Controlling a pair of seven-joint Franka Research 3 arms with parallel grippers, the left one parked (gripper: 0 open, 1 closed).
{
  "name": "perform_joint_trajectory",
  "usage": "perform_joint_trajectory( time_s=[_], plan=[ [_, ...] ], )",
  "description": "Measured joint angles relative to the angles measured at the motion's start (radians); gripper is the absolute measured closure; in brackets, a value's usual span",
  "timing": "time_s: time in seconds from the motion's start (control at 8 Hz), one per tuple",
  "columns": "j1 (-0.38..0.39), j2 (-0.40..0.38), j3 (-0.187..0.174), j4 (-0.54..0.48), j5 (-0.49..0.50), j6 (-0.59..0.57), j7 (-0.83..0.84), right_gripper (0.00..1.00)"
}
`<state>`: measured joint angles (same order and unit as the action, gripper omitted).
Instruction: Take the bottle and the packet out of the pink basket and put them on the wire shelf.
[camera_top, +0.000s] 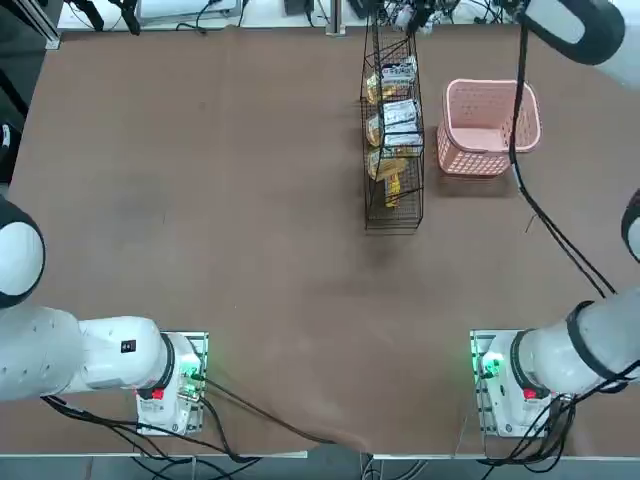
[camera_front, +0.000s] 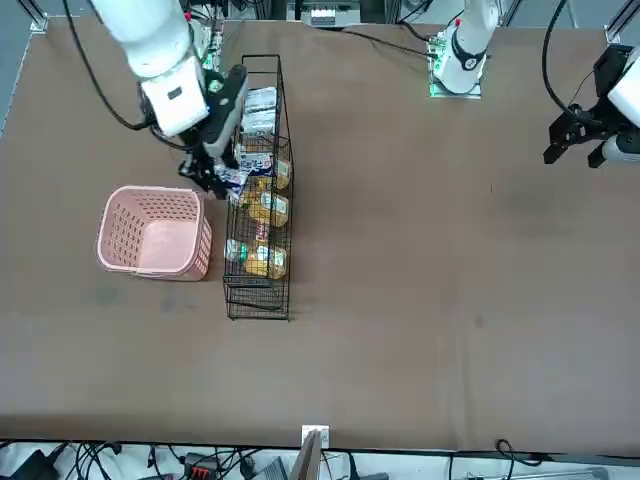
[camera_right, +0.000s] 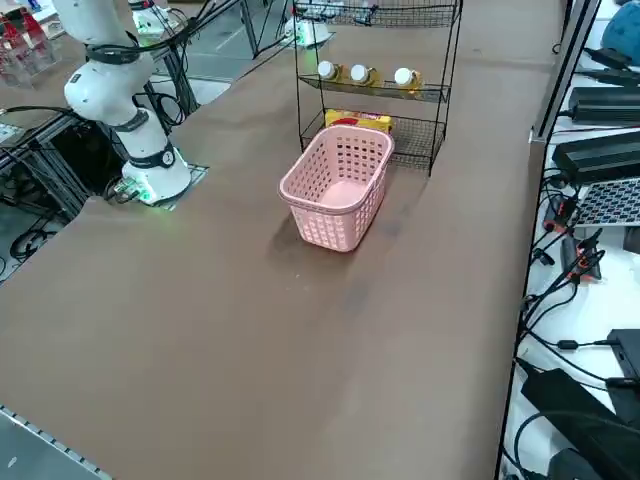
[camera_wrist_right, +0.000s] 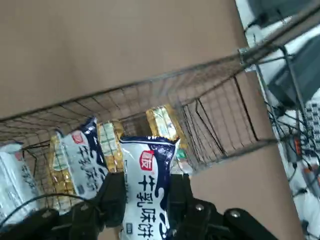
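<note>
Brown surface (camera_front: 420, 280) carries the pink basket (camera_front: 152, 232) beside the wire shelf (camera_front: 258, 190), where my right gripper (camera_wrist_right: 145, 200) hovers above it, clamped on the white packet (camera_wrist_right: 146, 185), bottles (camera_right: 360, 74) shelved

Even, diffuse overhead light is filling the room, leaving the brown desk (camera_top: 220, 200) bright without glare. The wire shelf (camera_top: 392, 140) and pink basket (camera_top: 488, 128) are casting only faint, soft shadows. The wrist view is looking softly blurred, especially along the shelf wires.
</note>
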<state>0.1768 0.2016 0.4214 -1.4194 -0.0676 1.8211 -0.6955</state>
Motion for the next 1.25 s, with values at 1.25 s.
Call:
perform_joint_trajectory(
  time_s=[1.25],
  plan=[
    [0.034, 0.087, 0.000, 0.019, -0.021, 0.060, -0.160, 0.55]
  ],
)
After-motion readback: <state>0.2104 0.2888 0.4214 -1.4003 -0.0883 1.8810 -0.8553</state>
